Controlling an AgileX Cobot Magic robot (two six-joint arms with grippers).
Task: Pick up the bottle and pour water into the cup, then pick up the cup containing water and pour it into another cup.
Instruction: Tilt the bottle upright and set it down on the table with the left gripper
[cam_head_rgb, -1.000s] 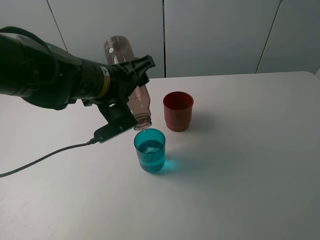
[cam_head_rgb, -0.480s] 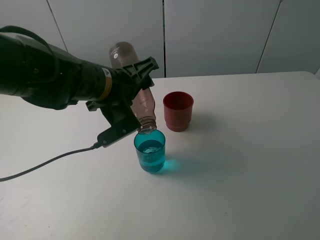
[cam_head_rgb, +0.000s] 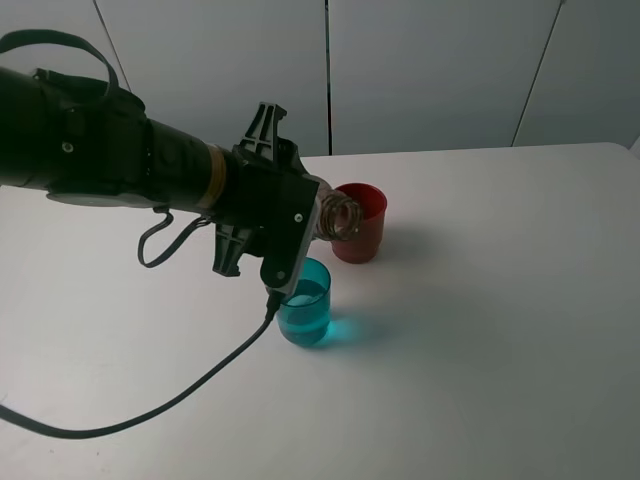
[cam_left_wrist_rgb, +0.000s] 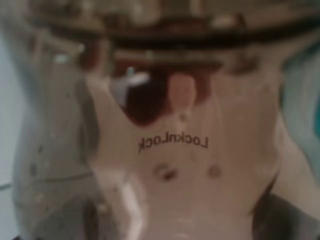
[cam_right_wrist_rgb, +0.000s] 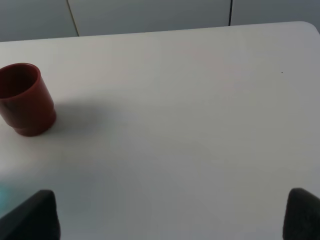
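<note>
The bottle (cam_head_rgb: 338, 214) is held in my left gripper (cam_head_rgb: 290, 190), which is shut on it. Only its threaded open neck shows past the gripper, lying about level above the table between the two cups. The left wrist view is filled by the bottle (cam_left_wrist_rgb: 170, 150), clear and brown-tinted. The teal cup (cam_head_rgb: 305, 303) stands just below the gripper with water in it. The red cup (cam_head_rgb: 362, 222) stands upright behind it, and shows as the red cup (cam_right_wrist_rgb: 25, 100) in the right wrist view. My right gripper (cam_right_wrist_rgb: 170, 220) is open over bare table, holding nothing.
A black cable (cam_head_rgb: 170, 400) trails from the left wrist across the white table (cam_head_rgb: 500, 300) toward the front left. A grey panelled wall (cam_head_rgb: 430, 70) runs along the table's far edge.
The left wrist has rolled and the bottle has swung from mouth-down over the teal cup to roughly level. Its neck now sits higher, near the red cup.
</note>
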